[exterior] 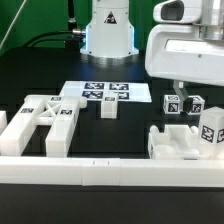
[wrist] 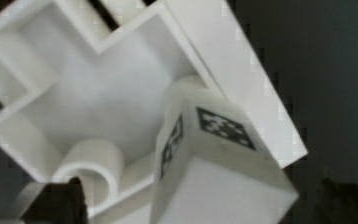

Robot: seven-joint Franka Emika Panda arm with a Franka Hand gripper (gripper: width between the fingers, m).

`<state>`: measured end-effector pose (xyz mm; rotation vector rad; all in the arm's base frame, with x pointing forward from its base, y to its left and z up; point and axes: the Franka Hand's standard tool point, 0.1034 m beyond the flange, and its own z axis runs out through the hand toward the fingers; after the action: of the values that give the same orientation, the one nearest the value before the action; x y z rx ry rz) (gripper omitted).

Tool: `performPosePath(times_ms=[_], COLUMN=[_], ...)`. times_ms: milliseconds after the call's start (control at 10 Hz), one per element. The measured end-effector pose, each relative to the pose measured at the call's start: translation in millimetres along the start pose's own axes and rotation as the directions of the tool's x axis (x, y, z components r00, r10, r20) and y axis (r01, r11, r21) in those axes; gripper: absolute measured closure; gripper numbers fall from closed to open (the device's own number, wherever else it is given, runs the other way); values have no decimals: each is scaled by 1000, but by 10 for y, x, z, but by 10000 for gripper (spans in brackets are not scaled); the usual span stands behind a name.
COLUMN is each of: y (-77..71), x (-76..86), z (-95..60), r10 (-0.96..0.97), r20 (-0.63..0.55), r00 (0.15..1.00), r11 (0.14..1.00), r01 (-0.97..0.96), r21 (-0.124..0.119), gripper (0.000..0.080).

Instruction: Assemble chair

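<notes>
End effector (wrist: pixel 190 200) wide, empty; four short posts (exterior: pixel 108 108) (exterior: pixel 172 103) (exterior: pixel 196 104) (exterior: pixel 210 131), one cross-braced frame (exterior: pixel 48 113), one seat slab (exterior: pixel 166 141).

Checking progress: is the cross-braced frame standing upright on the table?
No, the cross-braced frame lies flat on the black table at the exterior view's left.

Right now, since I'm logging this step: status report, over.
Gripper open, jaws either side of the tagged chair block, not clamped. Cross-braced frame lies apart, exterior view's left. Nothing visibly in the way.
</notes>
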<state>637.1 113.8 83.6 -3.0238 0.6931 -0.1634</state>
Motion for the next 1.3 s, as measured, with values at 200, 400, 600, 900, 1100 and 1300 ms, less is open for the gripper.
performPosePath(times_ms=[200,400,600,900,1100,1300], y=[11,14,-1,-69,-61,-61], x=[17,21,37,4,5,5], z=[-7,-2,3,-14,-7,-5], r10=[-203,-346,-526,-661,-659,-642], r20=[5,8,7,7,8,7], r00=[979,938,851,750,752,767], r11=[979,938,851,749,751,766], r01=[203,346,526,661,658,641], r21=[-2,-2,-6,-43,-43,-43], gripper=[150,150,150,150,415,519])
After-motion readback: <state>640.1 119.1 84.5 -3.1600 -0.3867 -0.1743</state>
